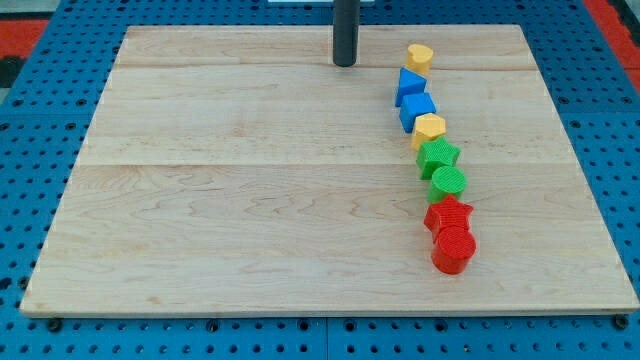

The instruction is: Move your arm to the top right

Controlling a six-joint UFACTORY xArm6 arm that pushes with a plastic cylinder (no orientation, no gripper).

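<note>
My tip [345, 63] is the lower end of a dark rod at the top middle of the wooden board [220, 180]. It touches no block. To its right a column of blocks runs down the board: a yellow heart-like block [420, 56], a blue triangle [409, 85], a blue cube [417, 108], a yellow hexagon [430, 128], a green star [438, 157], a green cylinder [449, 183], a red star [448, 215] and a red cylinder [454, 248]. The blue triangle is the nearest to my tip, a little to its right.
The board lies on a blue perforated table [620, 150]. Red patches [20, 30] show at the view's top corners.
</note>
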